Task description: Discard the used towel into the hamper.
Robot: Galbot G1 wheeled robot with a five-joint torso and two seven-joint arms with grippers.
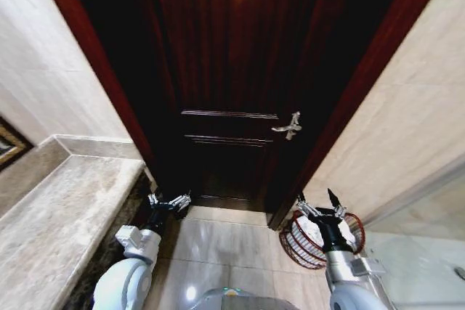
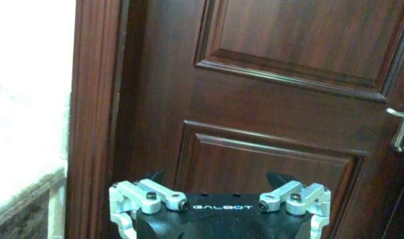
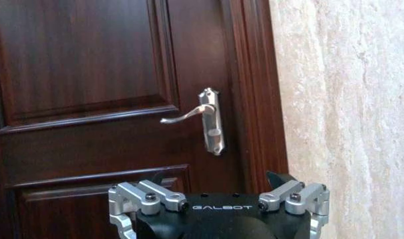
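Two end effectors spread open and empty, left end effector (image 1: 169, 201) near door (image 1: 232, 70), right end effector (image 1: 320, 205) above hamper (image 1: 301, 241).

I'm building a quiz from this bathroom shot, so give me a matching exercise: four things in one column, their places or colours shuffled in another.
Things:
1. hamper
2. door handle
3. countertop
4. left end effector

Descriptions:
A. silver lever on the dark door
B. grey stone slab at the robot's left
C. reddish wire basket on the floor, under the right end effector
D. raised near the door's bottom left corner

Pairs: 1-C, 2-A, 3-B, 4-D
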